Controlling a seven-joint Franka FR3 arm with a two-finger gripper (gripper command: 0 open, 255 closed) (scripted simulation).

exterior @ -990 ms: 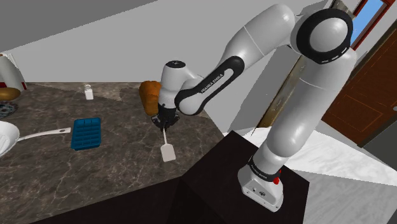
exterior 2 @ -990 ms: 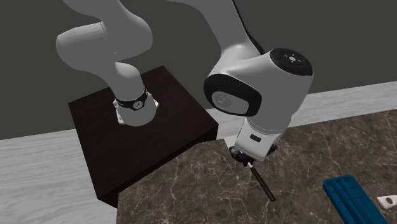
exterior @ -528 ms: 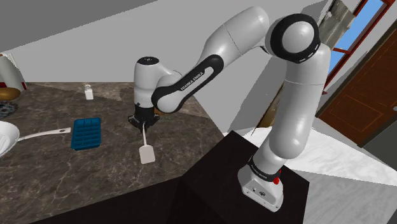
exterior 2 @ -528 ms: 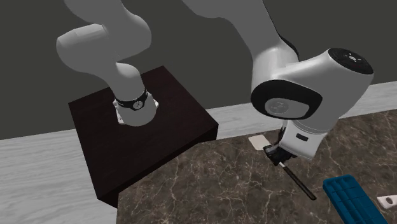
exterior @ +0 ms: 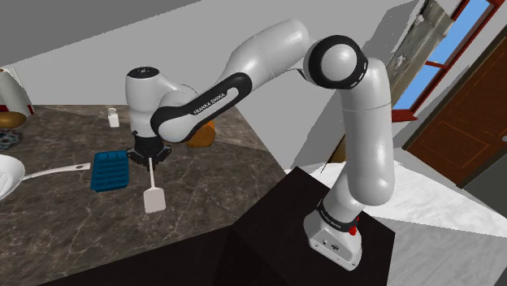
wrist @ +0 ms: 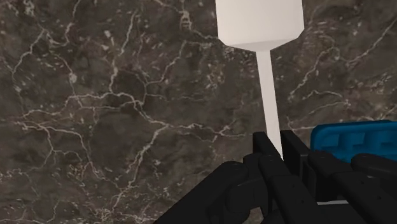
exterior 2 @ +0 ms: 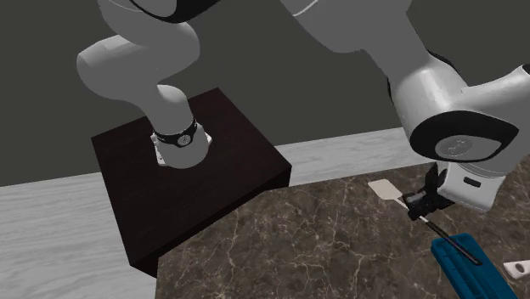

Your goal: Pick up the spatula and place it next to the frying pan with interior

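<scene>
Well, square-bladed spatula (wrist: 257, 22) over veined countertop (wrist: 114, 108)

My wrist view cuts off the far end of the spatula (wrist: 270, 95) blade, and the gripper (wrist: 277, 143) fingers bury the handle's near end. The blue tray (wrist: 348, 136) beside the gripper sits partly behind a finger and runs off the frame. In the shoulder view, the frying pan (exterior: 8, 177), beyond the tray from the gripper, is clipped at the edge. The orange thing (exterior: 202, 135) behind the arm might be bread, but I can't tell.

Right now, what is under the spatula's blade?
Dark marbled countertop shows around the white spatula clasped in the end effector; the patch directly beneath its blade is covered.
</scene>
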